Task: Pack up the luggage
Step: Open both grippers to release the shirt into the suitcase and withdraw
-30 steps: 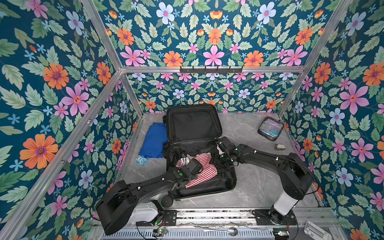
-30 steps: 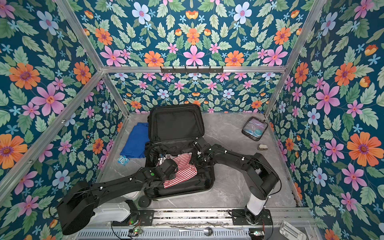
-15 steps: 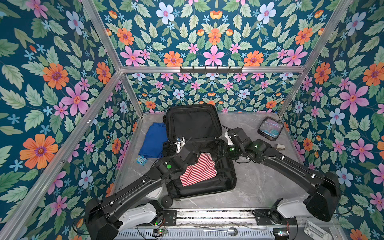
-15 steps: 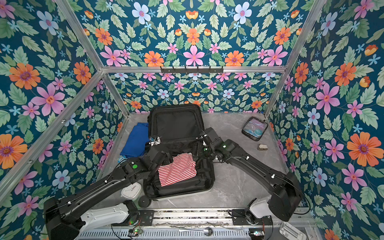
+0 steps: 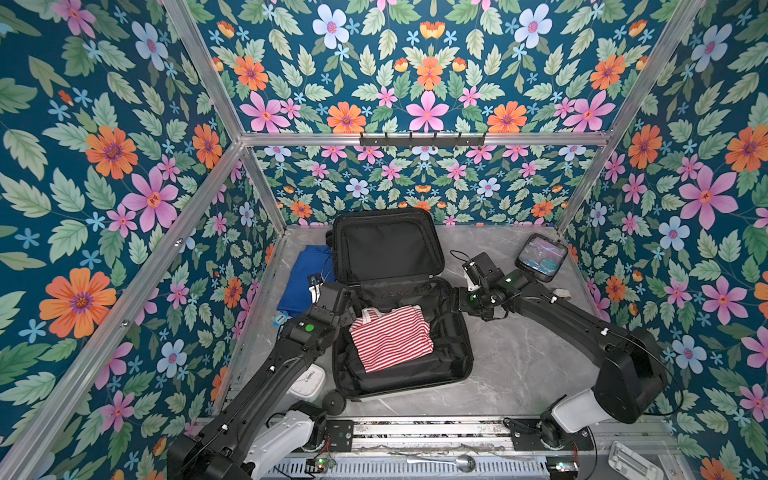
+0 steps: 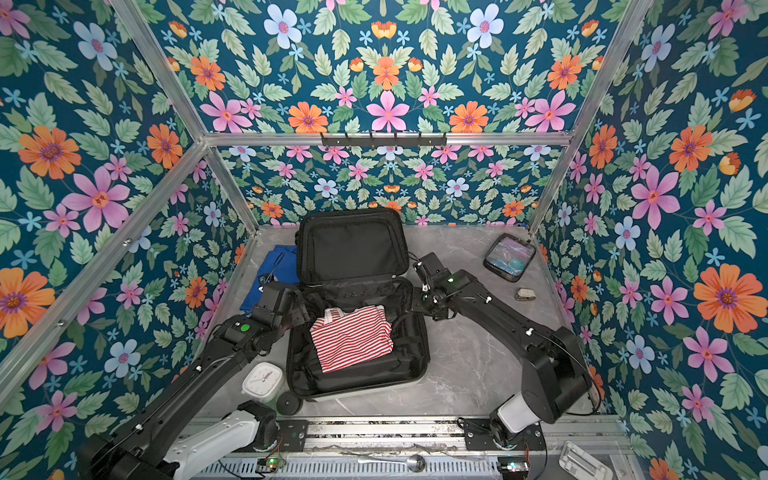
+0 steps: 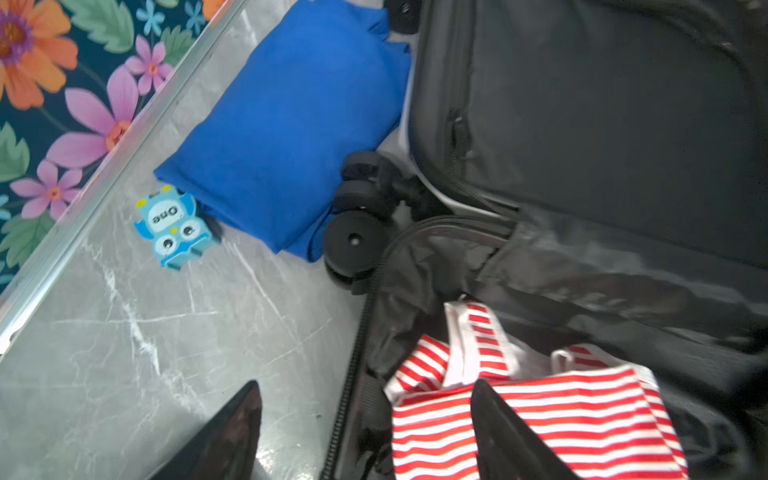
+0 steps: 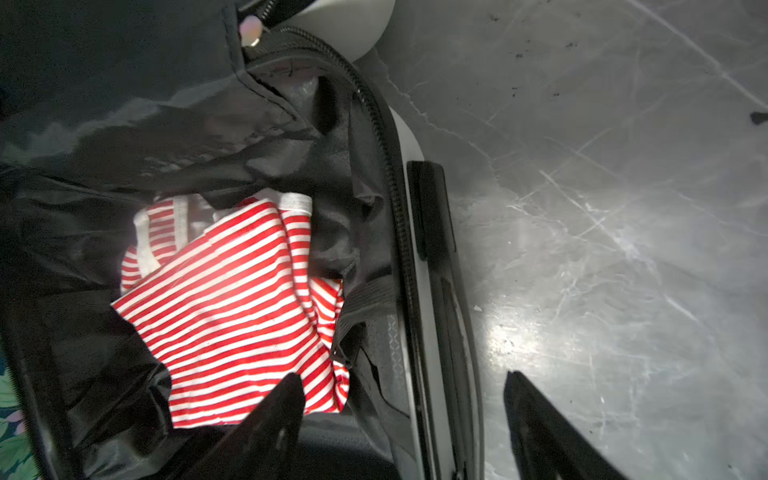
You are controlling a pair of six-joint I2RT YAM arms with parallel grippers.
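Left fingers [image 7: 232, 428] stand wide apart and hold nothing. In the left wrist view one hangs over the bare bench [image 7: 124, 353] and its mate over a striped shirt [image 7: 561, 415], with the zipper rim of the luggage [image 7: 602, 124] between them. Right fingers [image 8: 270, 428] are spread just as wide and are empty too. One is over the black lining by the shirt [image 8: 232, 307], its mate is over the bench [image 8: 623, 249], and the side of the luggage [image 8: 415, 291], with its handle, runs between them.

In both top views the luggage [image 5: 451, 332] [image 6: 353, 249] lies open in the middle of the bench [image 5: 519, 365]. Its lid stands up toward the back wall. The shirt [image 5: 390, 340] [image 6: 351, 340] lies folded in the lower half.

Left of the lid a blue cloth [image 5: 305, 278] [image 7: 282, 124] rests on the bench against the shell, beside the black wheels [image 7: 353, 241]. An owl figure [image 7: 172, 226] sits just beside the cloth's near corner. A white clock [image 6: 262, 378] stands near the front left corner of the luggage, partly under the left arm. A clear pouch [image 5: 540, 257] [image 6: 509, 257] lies well apart at the back right.
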